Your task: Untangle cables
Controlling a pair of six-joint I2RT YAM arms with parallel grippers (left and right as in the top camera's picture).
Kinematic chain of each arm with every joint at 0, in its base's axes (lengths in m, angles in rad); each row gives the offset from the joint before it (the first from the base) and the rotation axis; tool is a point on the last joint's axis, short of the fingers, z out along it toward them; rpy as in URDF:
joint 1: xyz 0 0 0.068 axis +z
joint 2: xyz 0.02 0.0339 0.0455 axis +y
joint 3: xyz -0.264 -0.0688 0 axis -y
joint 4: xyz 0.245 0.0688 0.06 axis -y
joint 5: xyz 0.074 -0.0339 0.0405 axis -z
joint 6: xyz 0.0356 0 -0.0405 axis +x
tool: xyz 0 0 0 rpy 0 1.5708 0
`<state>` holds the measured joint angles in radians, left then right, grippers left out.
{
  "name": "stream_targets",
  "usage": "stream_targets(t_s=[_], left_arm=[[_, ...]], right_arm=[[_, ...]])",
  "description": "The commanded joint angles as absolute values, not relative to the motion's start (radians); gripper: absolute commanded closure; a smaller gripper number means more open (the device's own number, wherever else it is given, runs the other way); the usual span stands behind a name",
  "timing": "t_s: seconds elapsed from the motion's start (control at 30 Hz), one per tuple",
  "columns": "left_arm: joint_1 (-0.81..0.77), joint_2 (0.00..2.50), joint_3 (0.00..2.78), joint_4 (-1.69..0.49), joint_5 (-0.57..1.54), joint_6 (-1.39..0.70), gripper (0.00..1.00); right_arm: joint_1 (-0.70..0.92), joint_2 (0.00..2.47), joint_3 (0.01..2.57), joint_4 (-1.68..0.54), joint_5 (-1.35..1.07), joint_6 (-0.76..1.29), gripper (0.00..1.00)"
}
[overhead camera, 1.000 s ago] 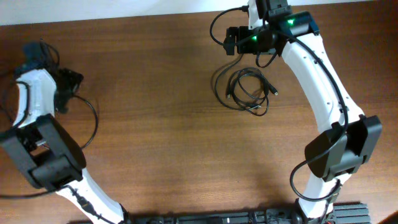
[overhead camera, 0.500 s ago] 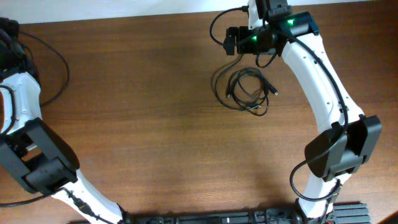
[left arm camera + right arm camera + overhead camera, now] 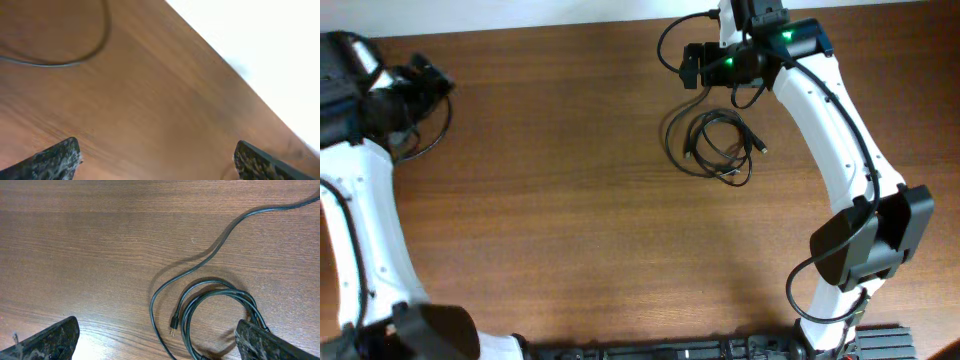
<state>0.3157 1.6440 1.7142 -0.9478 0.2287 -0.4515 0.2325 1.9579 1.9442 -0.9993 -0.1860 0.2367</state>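
The cables (image 3: pixel 716 146) lie as a loose black coil on the wooden table at the back right, with a long strand looping out on the left. In the right wrist view the coil (image 3: pixel 220 311) shows a small plug (image 3: pixel 174 323) with silvery prongs. My right gripper (image 3: pixel 693 66) hovers just behind the coil, open and empty; the coil lies between and beyond its fingertips (image 3: pixel 52 341). My left gripper (image 3: pixel 428 80) is far off at the back left, open and empty over bare wood (image 3: pixel 157 162). That view is blurred.
The table's back edge (image 3: pixel 520 28) runs just behind both grippers, with white wall beyond. A thin black wire (image 3: pixel 438 128) belonging to the left arm loops beside the left gripper and shows in the left wrist view (image 3: pixel 75 61).
My left arm has swung from the left edge up to the back left corner and now reaches out to the right. The right arm and the cables have not moved.
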Motion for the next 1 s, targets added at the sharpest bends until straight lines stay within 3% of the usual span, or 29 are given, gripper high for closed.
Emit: stream_targets(t_s=[0.0, 0.3, 0.53, 0.73, 0.97], left_arm=[[0.204, 1.56, 1.716, -0.996, 0.24, -0.319, 0.01], [0.176, 1.406, 1.716, -1.197, 0.24, -0.247, 0.01], [0.176, 1.116, 1.679, -1.318, 0.156, -0.207, 0.01], [0.177, 0.832, 1.301, -1.234, 0.157, -0.216, 0.01], [0.176, 0.835, 0.932, -0.983, 0.337, -0.344, 0.01]], right_arm=[[0.235, 1.953, 1.945, -0.999, -0.191, 0.243, 0.02], [0.235, 1.953, 1.945, -0.999, -0.191, 0.243, 0.02], [0.235, 1.953, 1.945, -0.999, -0.191, 0.243, 0.02], [0.235, 1.953, 1.945, -0.999, -0.191, 0.243, 0.02], [0.235, 1.953, 1.945, -0.999, -0.191, 0.243, 0.02]])
